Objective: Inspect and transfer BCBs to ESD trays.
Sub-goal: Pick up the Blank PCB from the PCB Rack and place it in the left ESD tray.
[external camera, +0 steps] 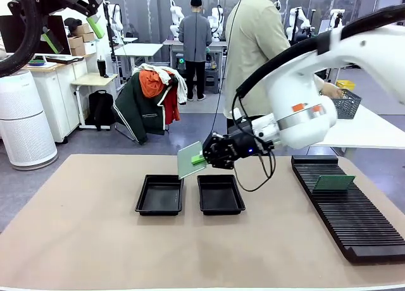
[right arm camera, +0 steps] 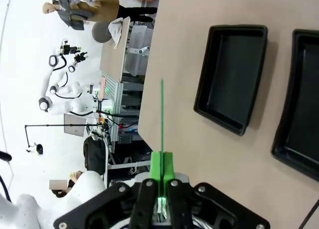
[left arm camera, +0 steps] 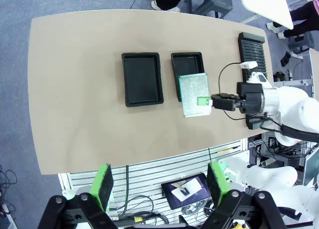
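My right gripper [external camera: 201, 159] is shut on one edge of a green BCB [external camera: 188, 160] and holds it tilted in the air above the gap between the two black ESD trays. Both the left tray [external camera: 160, 194] and the right tray [external camera: 220, 193] have bare floors. In the right wrist view the BCB [right arm camera: 161, 114] shows edge-on between the fingers [right arm camera: 162, 167], with both trays [right arm camera: 232, 74] [right arm camera: 299, 104] beyond. My left gripper [left arm camera: 160, 183] hangs open high above the table, looking down on the BCB [left arm camera: 193, 93]. A second BCB [external camera: 334, 183] stands in the rack.
A long black slotted rack [external camera: 351, 209] lies along the table's right side. A person stands at the far side, one hand at a grey mesh basket [external camera: 347, 103] on a white side table. Open tan tabletop lies left of and in front of the trays.
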`<state>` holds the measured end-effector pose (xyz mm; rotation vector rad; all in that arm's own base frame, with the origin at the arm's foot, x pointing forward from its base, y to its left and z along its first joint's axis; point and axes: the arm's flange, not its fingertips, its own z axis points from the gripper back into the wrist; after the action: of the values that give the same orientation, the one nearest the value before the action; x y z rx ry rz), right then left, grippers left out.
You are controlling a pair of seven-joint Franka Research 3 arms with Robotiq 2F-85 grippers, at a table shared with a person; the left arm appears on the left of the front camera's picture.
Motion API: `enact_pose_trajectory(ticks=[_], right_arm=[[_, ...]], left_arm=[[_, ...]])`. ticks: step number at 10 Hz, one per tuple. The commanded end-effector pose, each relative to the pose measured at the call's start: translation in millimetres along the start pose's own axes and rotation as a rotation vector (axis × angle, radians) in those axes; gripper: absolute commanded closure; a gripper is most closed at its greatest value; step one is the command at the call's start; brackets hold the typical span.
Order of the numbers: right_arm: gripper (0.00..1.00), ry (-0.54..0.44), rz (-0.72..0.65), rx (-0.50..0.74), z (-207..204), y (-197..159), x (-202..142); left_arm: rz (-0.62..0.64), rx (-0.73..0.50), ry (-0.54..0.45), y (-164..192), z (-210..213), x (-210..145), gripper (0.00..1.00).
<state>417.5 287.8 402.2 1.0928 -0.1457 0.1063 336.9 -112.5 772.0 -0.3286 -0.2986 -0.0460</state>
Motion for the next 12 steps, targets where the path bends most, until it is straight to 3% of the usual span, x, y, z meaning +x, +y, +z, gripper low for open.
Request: enact_pose_trajectory(ticks=[1,7,12], right_arm=[[0.97,-0.037,-0.013,0.026,-36.9,-10.4,9.6],[0.97,-0.088,-0.083,-0.002,-111.2,-43.9,13.4],[0.97,-0.085,-0.104,-0.086,-147.1,-43.8,24.8]], left_arm=[[0.0,0.0,0.001,0.7,-0.7,-0.8,0.0],[0.0,0.0,0.001,0.7,-0.7,-0.8,0.0],[0.0,0.0,0.001,0.7,-0.7,-0.8,0.0]])
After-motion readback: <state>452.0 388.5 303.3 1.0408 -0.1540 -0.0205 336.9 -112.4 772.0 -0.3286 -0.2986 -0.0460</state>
